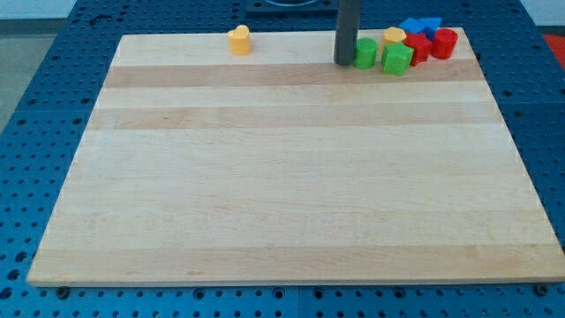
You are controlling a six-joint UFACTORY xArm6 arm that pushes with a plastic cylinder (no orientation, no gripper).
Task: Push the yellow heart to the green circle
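Green circle [365, 53] partly hides behind my tip [343, 62].

I find nothing to read here: no text, label, brand, number or sign shows anywhere. The wooden board [291, 177] is bare wood grain, the blue perforated table [53, 53] under it carries only its holes, and the coloured blocks at the view's top, along with my rod, have plain unmarked faces.
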